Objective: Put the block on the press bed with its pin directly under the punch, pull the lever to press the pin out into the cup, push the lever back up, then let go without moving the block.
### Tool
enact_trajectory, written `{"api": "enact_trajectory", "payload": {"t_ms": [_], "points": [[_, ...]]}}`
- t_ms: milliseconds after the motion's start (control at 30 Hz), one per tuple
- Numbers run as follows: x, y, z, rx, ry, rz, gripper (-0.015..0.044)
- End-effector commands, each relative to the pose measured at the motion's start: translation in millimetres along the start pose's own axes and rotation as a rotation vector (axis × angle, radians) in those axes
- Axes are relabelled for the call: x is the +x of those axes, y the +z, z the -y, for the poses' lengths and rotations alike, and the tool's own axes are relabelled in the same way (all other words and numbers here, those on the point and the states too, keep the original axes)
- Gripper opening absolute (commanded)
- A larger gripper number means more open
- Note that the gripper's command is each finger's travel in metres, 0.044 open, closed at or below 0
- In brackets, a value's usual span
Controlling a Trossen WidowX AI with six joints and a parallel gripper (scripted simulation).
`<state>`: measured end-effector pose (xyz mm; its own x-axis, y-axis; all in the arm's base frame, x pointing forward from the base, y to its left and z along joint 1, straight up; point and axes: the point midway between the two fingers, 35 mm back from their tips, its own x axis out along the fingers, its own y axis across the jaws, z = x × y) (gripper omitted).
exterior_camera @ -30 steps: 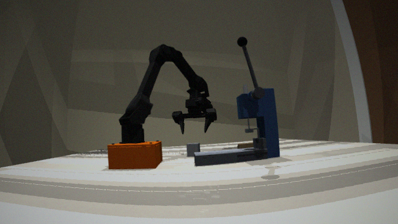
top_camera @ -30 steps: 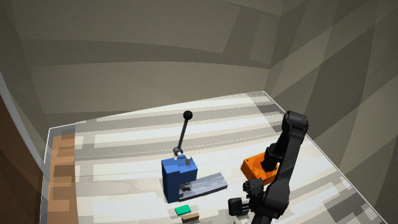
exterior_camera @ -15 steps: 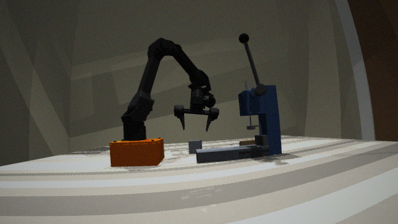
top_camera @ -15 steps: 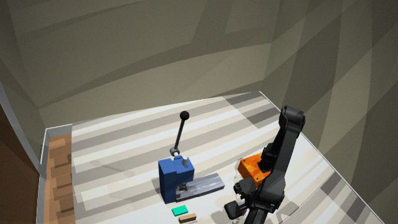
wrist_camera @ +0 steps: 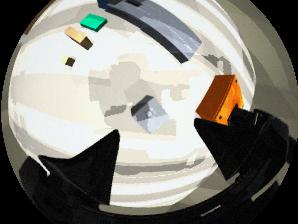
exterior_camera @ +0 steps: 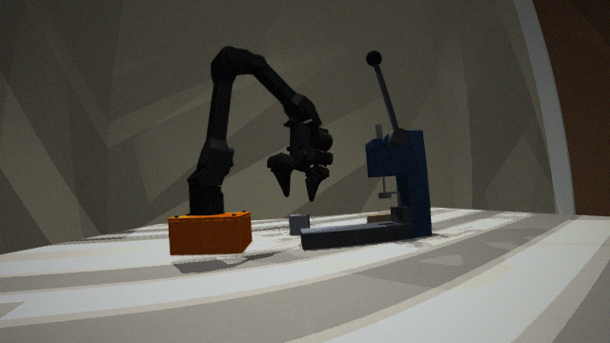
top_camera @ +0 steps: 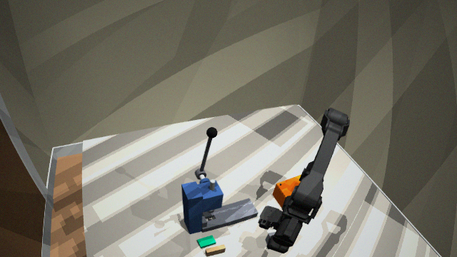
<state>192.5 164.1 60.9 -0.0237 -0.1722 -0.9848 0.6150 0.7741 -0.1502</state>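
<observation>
Fingers (exterior_camera: 299, 197) — black, pair of, wide apart, nothing between them; raised above the table (top_camera: 143, 200) (exterior_camera: 286, 295) (wrist_camera: 45, 100). Grey block (exterior_camera: 299, 225) (wrist_camera: 153, 113) — on the table, off the press (top_camera: 203, 200) (exterior_camera: 415, 162), near the free end of its bed (top_camera: 232, 214) (exterior_camera: 353, 236) (wrist_camera: 160, 25). Lever (top_camera: 206, 153) (exterior_camera: 386, 97) — atop the press, raised, black ball at its end. Green piece (top_camera: 206, 241) (wrist_camera: 93, 22) — beside the press; tan bar (top_camera: 216, 250) (wrist_camera: 78, 37) — just beyond the green piece from the press.

Markings: none legible | Labels, brands, numerals: none could be read from where I stood | Signs: none were readable in any view
</observation>
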Motion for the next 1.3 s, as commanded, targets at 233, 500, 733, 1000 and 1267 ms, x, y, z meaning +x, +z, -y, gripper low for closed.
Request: {"api": "enact_trajectory", "payload": {"t_ms": [233,500,733,1000,1267], "points": [[-2.1,1.9,10.5,-0.553,0.193,-0.029,0.0440],[0.8,1.7,9.9,-0.553,0.193,-0.029,0.0440],[21.1,0.1,6.3,-0.553,0.193,-0.029,0.0440],[29.8,-0.6,4.5,-0.553,0.193,-0.029,0.0440],[42.5,-1.6,1.5,-0.553,0.193,-0.029,0.0440]]}}
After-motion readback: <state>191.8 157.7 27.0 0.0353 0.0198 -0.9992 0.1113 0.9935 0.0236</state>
